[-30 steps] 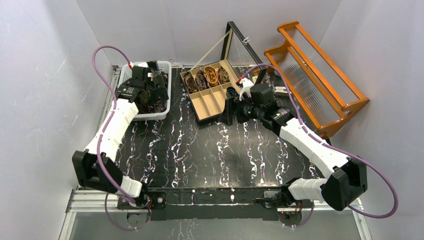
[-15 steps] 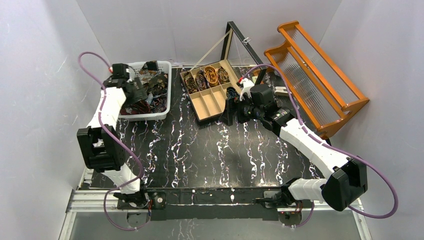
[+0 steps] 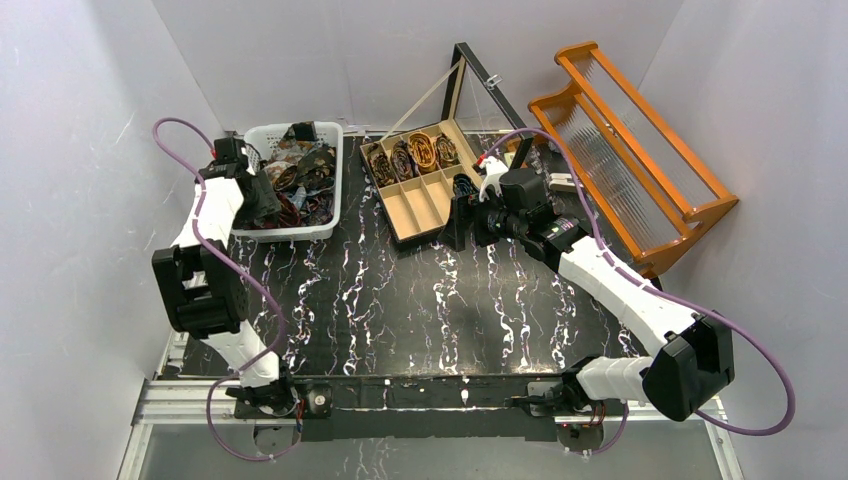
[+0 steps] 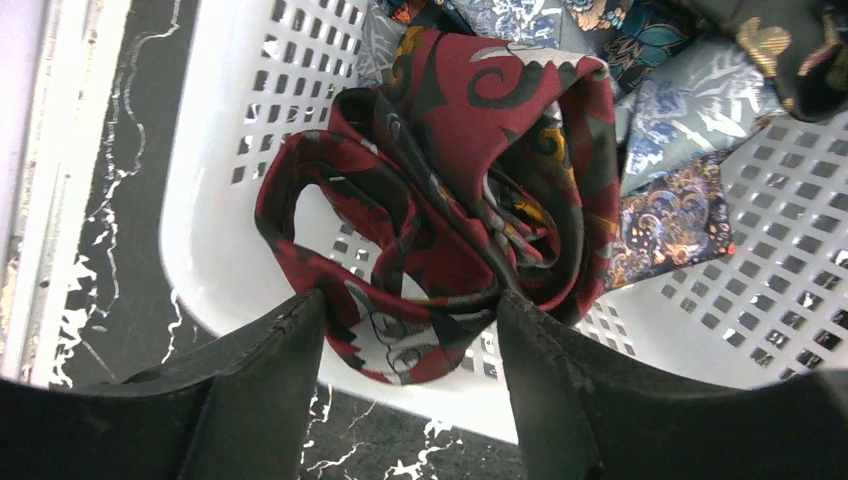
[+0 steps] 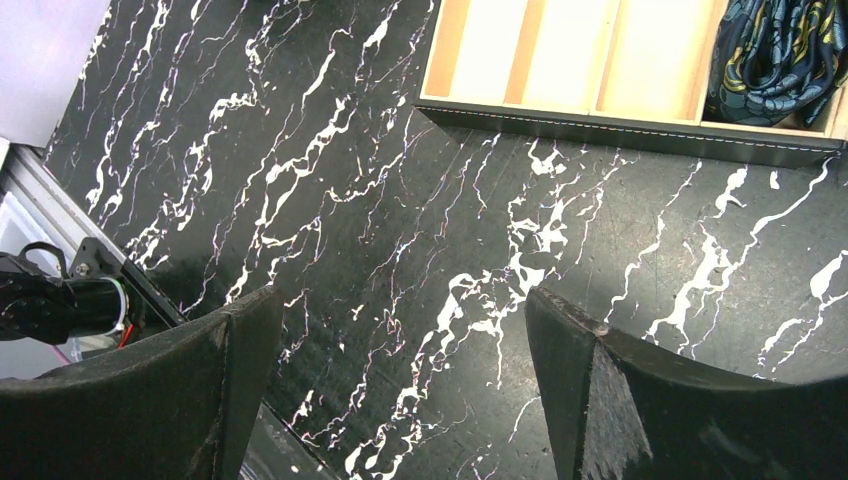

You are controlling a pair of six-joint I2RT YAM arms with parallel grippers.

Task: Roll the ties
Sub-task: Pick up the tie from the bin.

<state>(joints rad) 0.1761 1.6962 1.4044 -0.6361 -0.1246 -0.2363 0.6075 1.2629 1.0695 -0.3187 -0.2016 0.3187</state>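
Left gripper (image 4: 410,300): jaws partly closed upon a dark red patterned tie (image 4: 450,170). Its bunched folds fill the space between the two black fingers (image 4: 270,380) and bulge beyond them in loose loops. The held bundle is seen against the perforated wall at one corner of the white basket (image 4: 225,200); in the overhead view this is the near-left corner, with the left arm reaching along the basket's left side. Deeper in the basket lie loose ties (image 4: 680,110) of grey-blue floral and dark gold-flecked fabric, crumpled together.

Right gripper (image 5: 400,310): jaws spread wide, poised above the black marbled table (image 5: 400,200), near the front wall of the wooden tray (image 5: 620,130). The tray compartment at the upper right of the right wrist view contains a dark blue and gold coil (image 5: 775,55). Overhead, coiled ties (image 3: 412,155) occupy the tray's far row, one to each compartment.
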